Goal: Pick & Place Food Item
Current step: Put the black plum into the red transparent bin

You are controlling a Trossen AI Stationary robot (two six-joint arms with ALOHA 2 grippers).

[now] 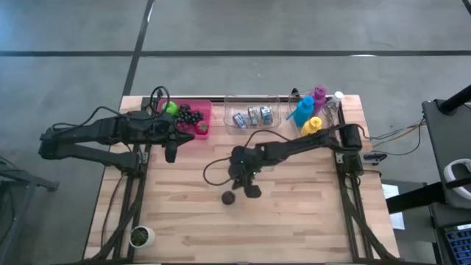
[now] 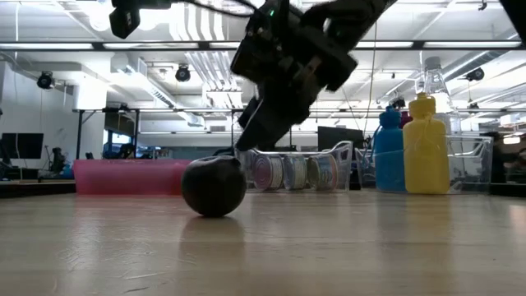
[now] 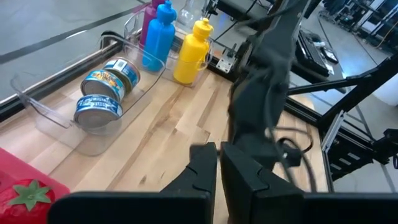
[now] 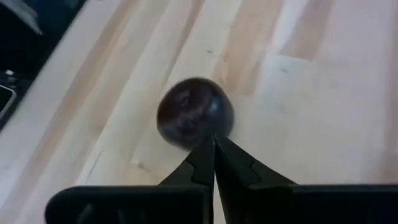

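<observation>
Plum, dark and round, lies bare on the worktop just below the centre of the high view, and we judge it the food item in question, though whether it is plum or some other dark fruit we cannot say for sure. It rests free on the wood; nothing grips it.

We see the right end effector just up and to the right of it in the high view. In the right wrist view its fingers are pressed together, clenched on nothing, their tips right at the fruit's near edge. The low view shows the same end effector tilted down just above the plum, near it, but we cannot tell whether it touches.

The left end effector waits in the upper left part of the worktop, beside the pink tray that holds other produce; its fingers too are clenched and empty in the left wrist view.

We read two possibilities: the fruit has just been set down here, or it is yet to be picked. The pictures do not settle which. If the pick is still ahead, the fingers must first spread around the plum, and the whole carry and placement remain.
</observation>
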